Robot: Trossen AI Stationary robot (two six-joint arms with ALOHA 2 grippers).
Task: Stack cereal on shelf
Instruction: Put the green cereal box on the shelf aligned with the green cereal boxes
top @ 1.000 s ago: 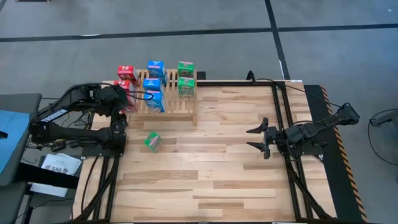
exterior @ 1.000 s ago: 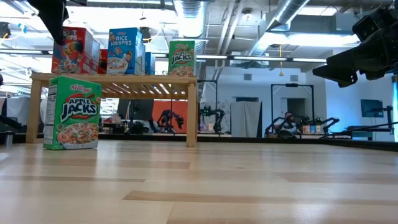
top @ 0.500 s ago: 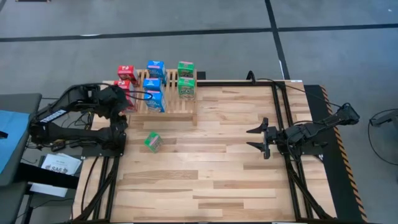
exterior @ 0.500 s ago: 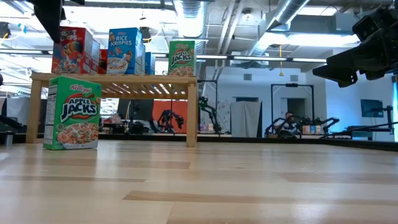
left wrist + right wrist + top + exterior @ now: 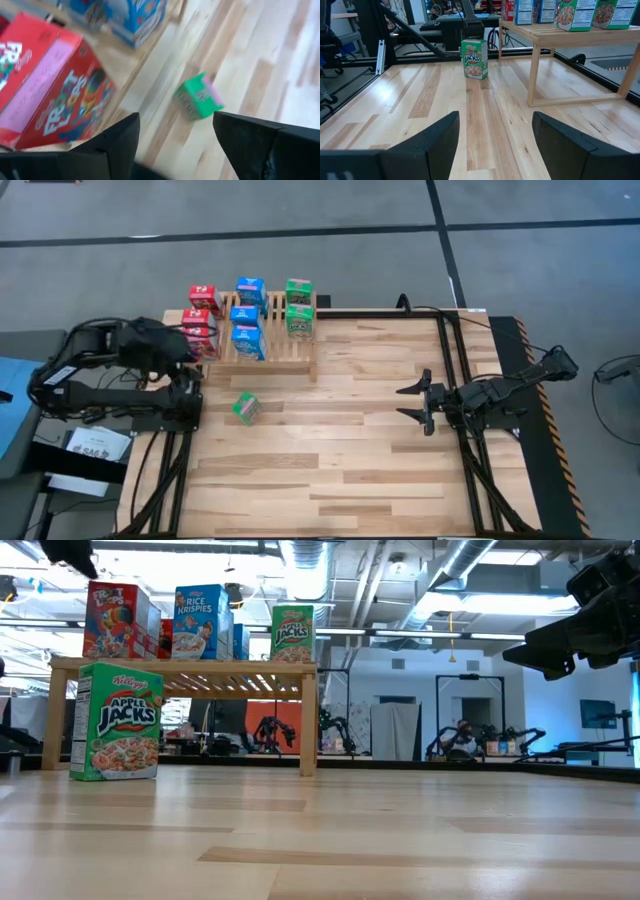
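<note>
My left tool (image 5: 188, 346) hangs with its fingers parted and nothing between them, at the table's (image 5: 400, 480) far left corner, just beside the red cereal boxes at the left end of the shelf (image 5: 300, 360). My right tool (image 5: 415, 402) waits above the table's right half, fingers spread and empty.

What could go wrong: my left tool is so near the closest red box (image 5: 52, 97) that a careless swing toward the table could clip it and knock it over or off the shelf's edge. The loose green box (image 5: 245, 408) stands turned at an angle to the table's edges (its top flap faces up in my wrist view), so my fingers may meet it corner-on unless I align with its flat faces, and light cardboard would likely skid or tip rather than sit still.

That green box is alone on the table's left half, just in front of the shelf; an Apple Jacks front, upright, undented. On the shelf stand three red, three blue and two green boxes (image 5: 298, 318), lined up by colour.
</note>
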